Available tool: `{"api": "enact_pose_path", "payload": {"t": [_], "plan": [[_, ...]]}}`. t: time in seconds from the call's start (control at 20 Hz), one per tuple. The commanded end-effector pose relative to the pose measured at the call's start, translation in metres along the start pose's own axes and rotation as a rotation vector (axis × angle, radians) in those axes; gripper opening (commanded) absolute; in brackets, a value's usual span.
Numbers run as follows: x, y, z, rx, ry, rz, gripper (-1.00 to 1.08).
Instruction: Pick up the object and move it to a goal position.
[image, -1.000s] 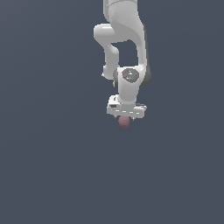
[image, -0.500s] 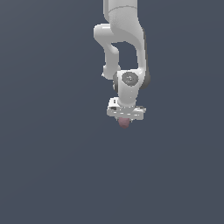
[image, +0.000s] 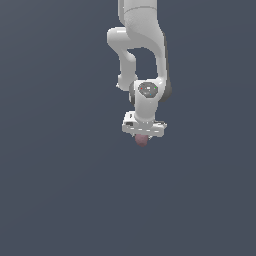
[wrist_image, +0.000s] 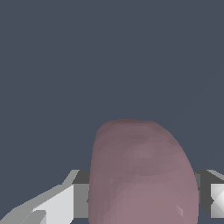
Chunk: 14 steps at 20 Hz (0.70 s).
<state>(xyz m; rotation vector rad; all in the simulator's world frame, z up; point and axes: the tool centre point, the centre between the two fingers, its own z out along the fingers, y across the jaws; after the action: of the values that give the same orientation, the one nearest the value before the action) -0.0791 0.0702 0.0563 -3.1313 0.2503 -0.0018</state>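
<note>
Object (image: 142, 140) unmarked, between gripper (image: 142, 136) fingers.

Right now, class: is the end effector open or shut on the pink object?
Shut on it. In the wrist view the pink object sits between both fingers; in the exterior view it pokes out below the end effector.

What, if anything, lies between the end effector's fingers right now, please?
The pink object sits between the end effector's fingers, shown best in the wrist view.
</note>
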Motion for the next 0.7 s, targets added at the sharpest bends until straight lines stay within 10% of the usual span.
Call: {"api": "enact_pose_path", "payload": {"t": [0.0, 0.65], "plan": [[0.0, 0.003, -0.003, 0.0, 0.0, 0.0, -1.0], [-0.006, 0.069, -0.061, 0.001, 0.0, 0.001, -1.0]]}}
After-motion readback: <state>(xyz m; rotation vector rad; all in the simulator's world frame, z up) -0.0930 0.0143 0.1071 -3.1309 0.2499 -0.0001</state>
